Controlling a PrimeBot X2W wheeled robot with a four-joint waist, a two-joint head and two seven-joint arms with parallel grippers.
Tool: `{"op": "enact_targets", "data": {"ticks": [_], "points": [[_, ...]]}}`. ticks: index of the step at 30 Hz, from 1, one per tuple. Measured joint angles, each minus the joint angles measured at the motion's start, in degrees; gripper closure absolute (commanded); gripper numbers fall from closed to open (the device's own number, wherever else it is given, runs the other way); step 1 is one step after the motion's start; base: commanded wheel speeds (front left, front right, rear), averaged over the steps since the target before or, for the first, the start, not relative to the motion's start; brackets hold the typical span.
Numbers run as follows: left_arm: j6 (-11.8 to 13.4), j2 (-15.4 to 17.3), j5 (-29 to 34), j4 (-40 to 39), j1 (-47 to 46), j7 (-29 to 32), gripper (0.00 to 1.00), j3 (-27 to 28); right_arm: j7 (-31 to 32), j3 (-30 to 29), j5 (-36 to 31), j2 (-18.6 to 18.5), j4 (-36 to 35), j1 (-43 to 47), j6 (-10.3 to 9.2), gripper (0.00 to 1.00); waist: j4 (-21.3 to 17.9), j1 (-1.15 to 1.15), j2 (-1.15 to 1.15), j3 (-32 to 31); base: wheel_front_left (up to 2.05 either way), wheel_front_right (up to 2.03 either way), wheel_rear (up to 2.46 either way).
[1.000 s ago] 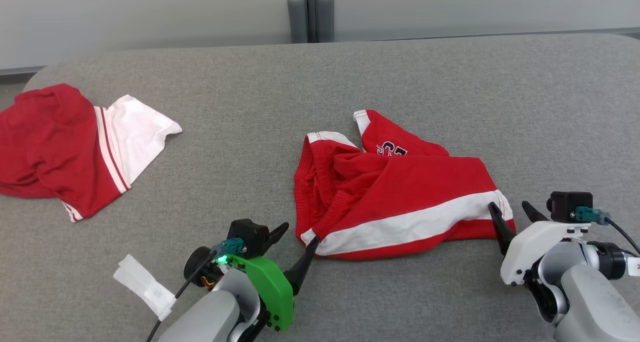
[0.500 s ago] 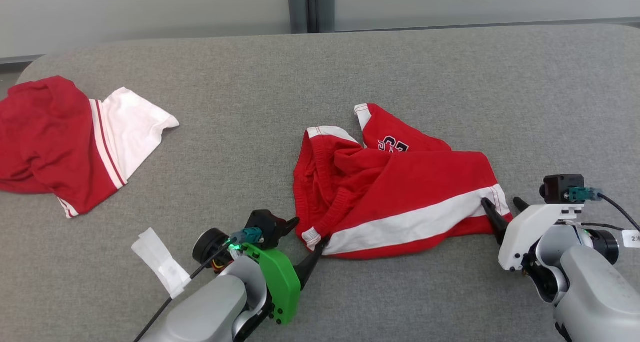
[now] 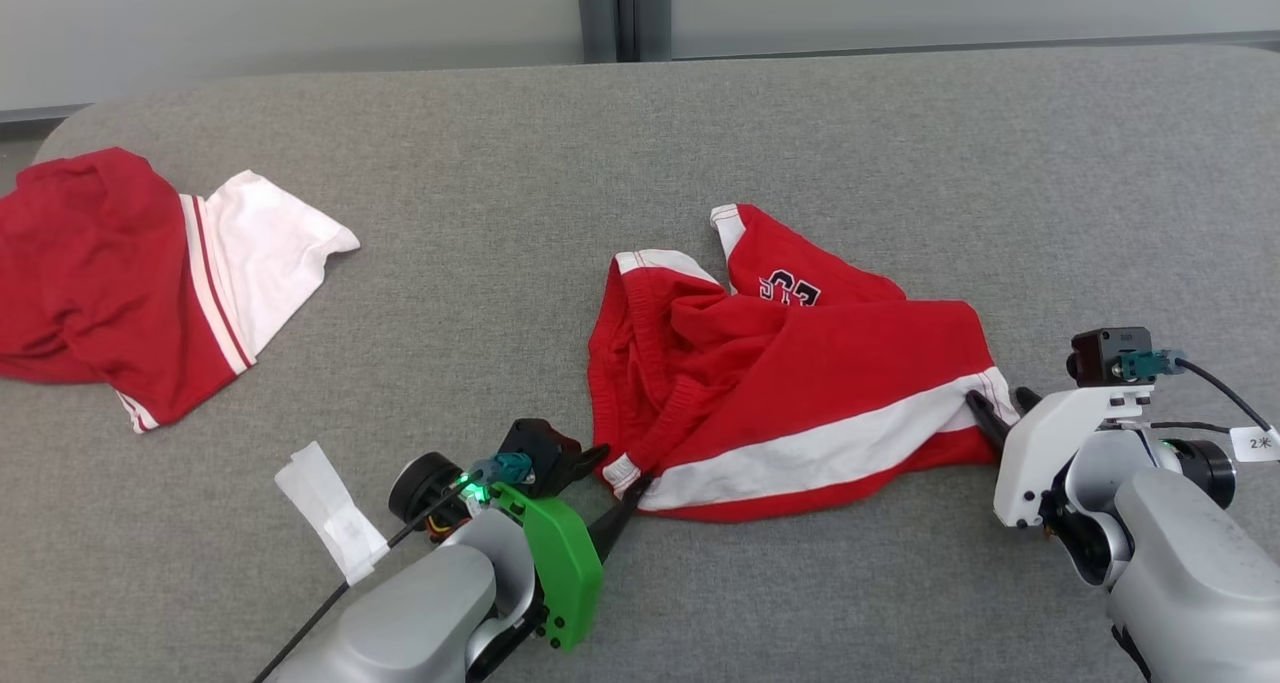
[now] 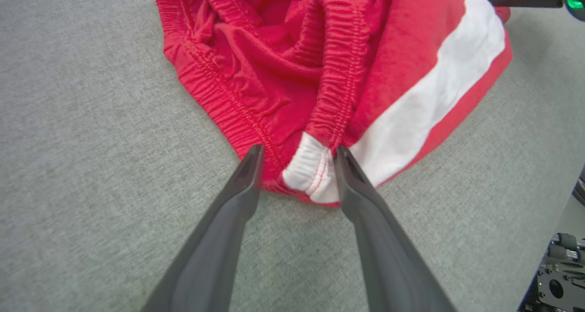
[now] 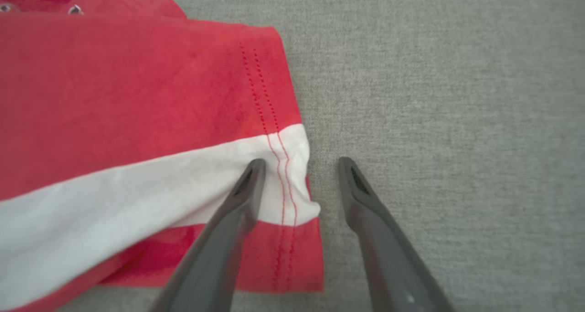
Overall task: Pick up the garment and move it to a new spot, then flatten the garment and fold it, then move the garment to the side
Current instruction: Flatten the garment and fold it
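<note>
Left pincer [image 4: 298,150] narrowed, right pincer [image 5: 301,161] narrowed, two garments [image 3: 820,383] [image 3: 90,263]

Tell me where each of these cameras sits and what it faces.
Head view: on the robot's head, looking forward and down at red shorts on a grey surface; left gripper and right gripper show at the bottom.
Left wrist view: on that wrist, looking along its fingers at the shorts' waistband corner.
Right wrist view: on that wrist, looking along its fingers at the shorts' hem corner.
Shared: all three show the shorts' white stripe.
</note>
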Motion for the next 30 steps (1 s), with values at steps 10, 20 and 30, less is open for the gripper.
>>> {"op": "enact_targets", "data": {"ticks": [10,20,30], "points": [[0.0,-1.2,-2.6,1.3,-0.6,-0.5,1.0,-2.4,-2.6,3.4,-1.0,-0.5,0.0,-0.6,0.01,1.0,-0.7,0.0,0.0,0.0,0.0,0.0,0.0],[0.0,-0.4,-11.8,-8.6,-1.2,-4.6,1.0,1.7,-9.2,3.9,1.6,-1.1,-7.0,-1.0,0.01,1.0,-0.5,0.0,0.0,-0.3,0.0,0.0,0.0],[0.0,2.5,-15.6,-28.6,-2.5,-4.9,1.0,18.8,-12.2,-1.0,9.9,-5.3,-27.5,-0.1,0.01,1.0,-1.1,0.0,0.0,0.4,0.0,0.0,0.0]]}}
